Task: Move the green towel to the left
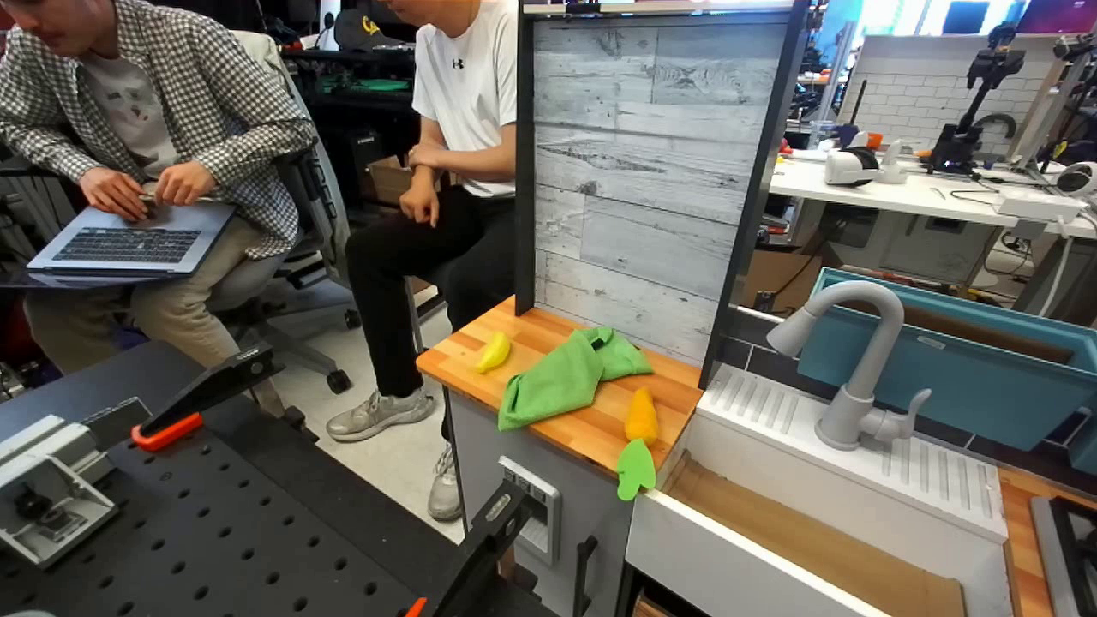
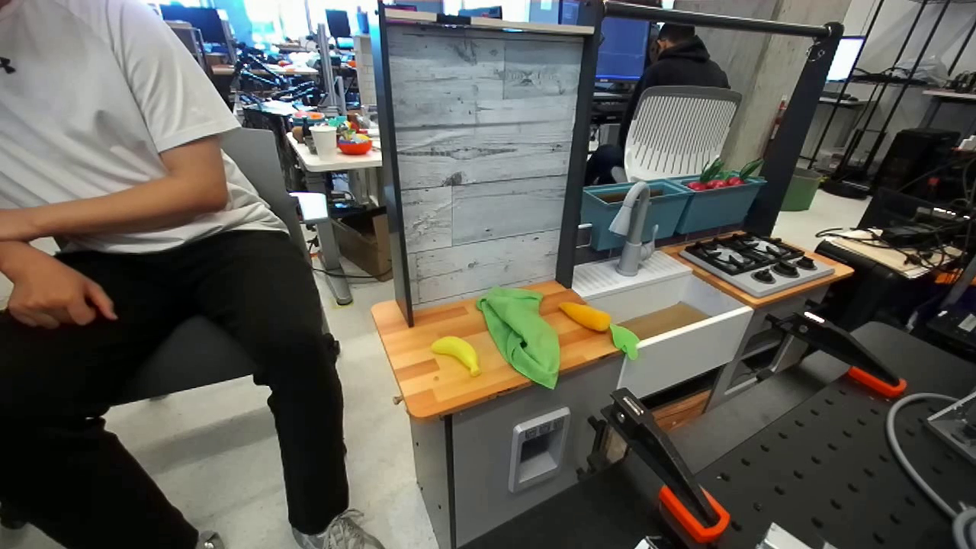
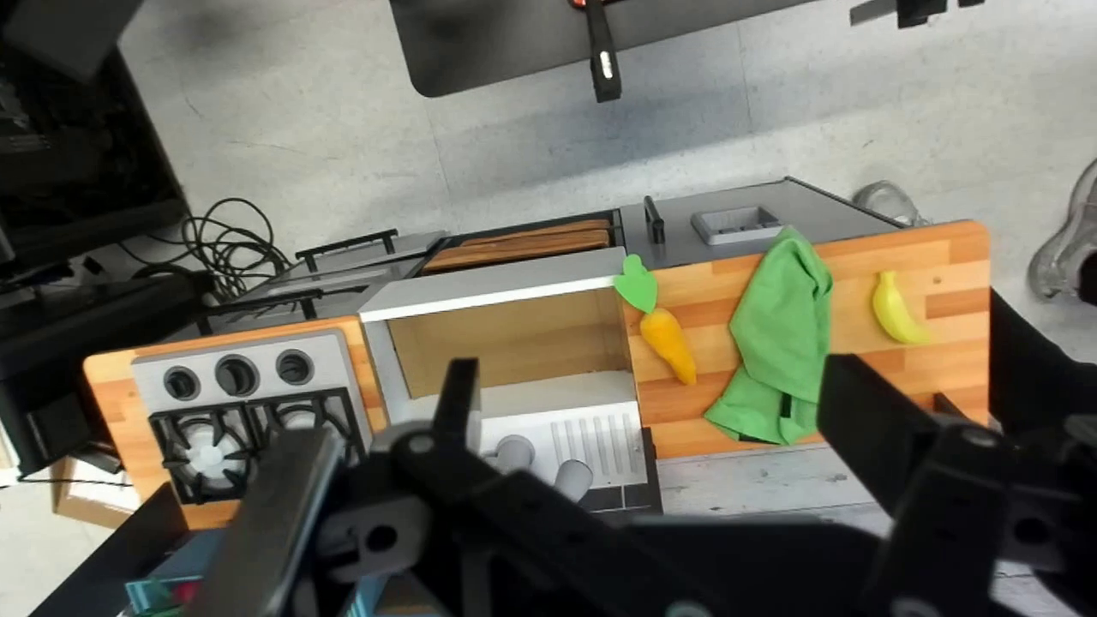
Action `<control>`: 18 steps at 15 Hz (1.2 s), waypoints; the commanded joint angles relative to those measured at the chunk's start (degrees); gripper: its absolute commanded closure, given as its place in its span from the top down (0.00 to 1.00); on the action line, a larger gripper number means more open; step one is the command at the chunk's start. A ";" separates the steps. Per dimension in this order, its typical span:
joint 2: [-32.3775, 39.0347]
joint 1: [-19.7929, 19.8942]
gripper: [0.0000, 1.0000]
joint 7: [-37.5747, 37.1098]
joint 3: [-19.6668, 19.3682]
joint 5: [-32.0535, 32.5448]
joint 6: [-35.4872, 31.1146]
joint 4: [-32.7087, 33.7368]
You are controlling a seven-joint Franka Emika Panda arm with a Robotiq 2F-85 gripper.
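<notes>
The green towel (image 3: 782,334) lies crumpled on the wooden counter (image 3: 951,266), between a carrot and a banana. One end hangs slightly over the counter's front edge. It shows in both exterior views (image 1: 557,381) (image 2: 522,335). The yellow toy banana (image 2: 457,354) lies on one side of the towel, by the counter's outer end. The orange toy carrot (image 2: 584,316) lies on the sink side, its green leaf over the edge. My gripper (image 3: 653,362) shows only in the wrist view, high above the counter. Its fingers are wide apart with nothing between them.
A grey wood-pattern back panel (image 1: 643,171) rises behind the counter. A white sink (image 1: 737,557) with a grey faucet (image 1: 857,368) adjoins it, then a stove (image 2: 755,263). Black clamps (image 2: 663,450) sit on the table edge. A seated person (image 2: 252,305) is close to the counter's outer end.
</notes>
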State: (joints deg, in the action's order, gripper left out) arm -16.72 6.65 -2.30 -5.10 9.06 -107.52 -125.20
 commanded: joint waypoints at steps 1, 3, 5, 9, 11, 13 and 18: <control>6.55 -1.21 1.00 -2.94 0.50 -3.91 -6.09 0.63; 11.18 -1.89 1.00 -3.74 0.88 -6.07 -9.91 1.25; 16.21 -2.47 1.00 -4.00 1.47 -7.15 -12.82 2.23; 25.78 -3.37 1.00 -5.39 2.28 -8.44 -20.83 3.82; 30.58 -3.77 1.00 -6.15 2.60 -8.77 -24.35 5.28; 35.59 -4.31 1.00 -6.80 2.88 -8.57 -27.46 7.31; 48.24 -6.50 1.00 -9.28 3.19 -8.48 -31.38 15.00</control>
State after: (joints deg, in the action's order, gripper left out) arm 24.13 1.47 -10.15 -2.00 1.80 -137.23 -116.42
